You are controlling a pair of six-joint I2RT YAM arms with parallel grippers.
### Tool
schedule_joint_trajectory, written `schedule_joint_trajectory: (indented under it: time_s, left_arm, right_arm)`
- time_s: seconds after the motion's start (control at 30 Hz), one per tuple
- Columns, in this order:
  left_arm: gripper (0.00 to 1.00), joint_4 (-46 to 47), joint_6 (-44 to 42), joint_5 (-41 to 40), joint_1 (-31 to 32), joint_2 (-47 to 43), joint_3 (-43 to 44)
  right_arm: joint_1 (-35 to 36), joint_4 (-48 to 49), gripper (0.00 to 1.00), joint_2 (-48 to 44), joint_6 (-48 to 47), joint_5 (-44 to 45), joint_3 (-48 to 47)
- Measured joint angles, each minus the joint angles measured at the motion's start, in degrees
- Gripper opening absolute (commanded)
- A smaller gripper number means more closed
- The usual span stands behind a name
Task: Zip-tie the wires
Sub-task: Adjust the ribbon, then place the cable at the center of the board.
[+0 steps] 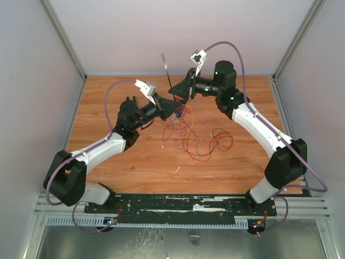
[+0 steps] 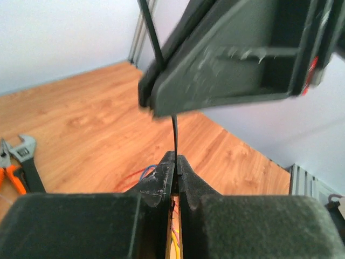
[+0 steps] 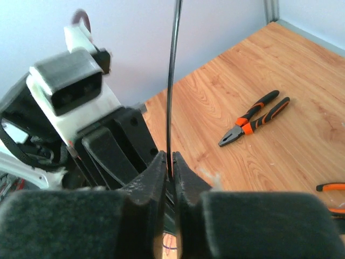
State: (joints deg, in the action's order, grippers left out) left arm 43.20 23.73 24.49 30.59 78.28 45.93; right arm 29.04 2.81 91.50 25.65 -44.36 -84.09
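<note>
Left pincer (image 2: 175,163), right pincer (image 3: 170,161) clamping zip tie (image 3: 172,81), wires (image 1: 184,128) half-hidden

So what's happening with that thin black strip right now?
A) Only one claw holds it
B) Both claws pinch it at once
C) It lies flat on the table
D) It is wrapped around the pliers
B: in the right wrist view the black strip runs down into the closed tips of the right claw, and in the left wrist view the left claw is shut on it too.
</note>
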Motion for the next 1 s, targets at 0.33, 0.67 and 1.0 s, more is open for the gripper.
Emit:
schedule_joint_trajectory:
  time_s: [0.33,0.67,1.0]
  left_arm:
    - [0.07,-10.01,0.39,-1.11,3.89,4.92,2.1]
    - [0.05,-14.82,0.83,-7.19,15.17,8.46,13.66]
    - [0.04,-20.52,4.68,-15.26,27.02,12.44,31.91]
  right_arm:
    - [-10.78,-0.87,0.47,-15.76,-1.99,1.01,10.67]
    - [-34.86,-7.58,0.5,-30.91,-3.17,2.69,25.9]
    - [-51.08,-12.17,0.54,-33.16,-2.27,4.2,33.83]
